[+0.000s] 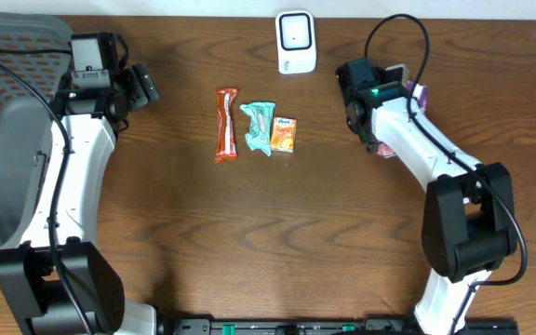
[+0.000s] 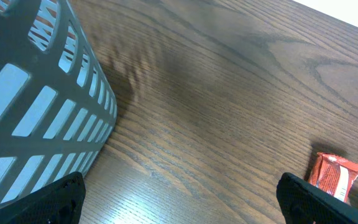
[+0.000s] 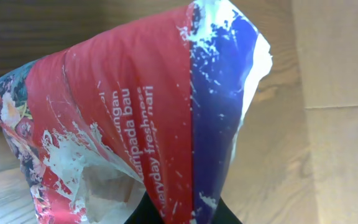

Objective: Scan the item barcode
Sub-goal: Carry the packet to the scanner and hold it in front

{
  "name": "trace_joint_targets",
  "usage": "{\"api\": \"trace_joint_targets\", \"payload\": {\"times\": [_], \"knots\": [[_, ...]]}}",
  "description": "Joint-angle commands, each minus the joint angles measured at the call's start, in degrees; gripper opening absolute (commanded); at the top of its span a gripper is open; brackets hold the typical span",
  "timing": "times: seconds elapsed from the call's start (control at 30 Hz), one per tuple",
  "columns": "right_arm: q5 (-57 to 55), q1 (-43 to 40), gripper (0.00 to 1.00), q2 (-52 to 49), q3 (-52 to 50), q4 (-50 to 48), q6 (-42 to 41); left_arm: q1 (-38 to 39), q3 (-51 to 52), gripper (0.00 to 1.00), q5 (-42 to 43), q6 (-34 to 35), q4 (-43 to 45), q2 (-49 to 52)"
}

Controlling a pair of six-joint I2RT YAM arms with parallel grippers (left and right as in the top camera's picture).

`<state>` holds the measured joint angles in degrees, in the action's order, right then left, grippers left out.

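One pouch, three packets, one scanner, one basket.

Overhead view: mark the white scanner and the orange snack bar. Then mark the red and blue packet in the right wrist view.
white scanner (image 1: 296, 43), overhead view, middle of its face.
orange snack bar (image 1: 226, 124), overhead view, middle of the wrapper.
red and blue packet (image 3: 135, 118), right wrist view, red panel.
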<state>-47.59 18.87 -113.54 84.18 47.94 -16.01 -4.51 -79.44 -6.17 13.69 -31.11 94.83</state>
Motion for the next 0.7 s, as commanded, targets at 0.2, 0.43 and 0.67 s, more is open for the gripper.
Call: {"api": "trace_joint_targets", "payload": {"times": [0.2,0.43,0.67], "knots": [[4.70,6.27,0.22,-0.07,-2.78,-4.31,-0.74,-0.24,-0.28,0.98,-0.52,0.50,-0.15,0.28],[9.33,11.04,0.35,-0.07,-2.86,-8.00,-2.21,-0.24,-0.28,0.98,-0.52,0.50,-0.15,0.28],[19.06,15.43,0.70,-0.02,-2.60,-15.26,-2.40,-0.24,-0.28,0.98,-0.52,0.50,-0.15,0.28]]}}
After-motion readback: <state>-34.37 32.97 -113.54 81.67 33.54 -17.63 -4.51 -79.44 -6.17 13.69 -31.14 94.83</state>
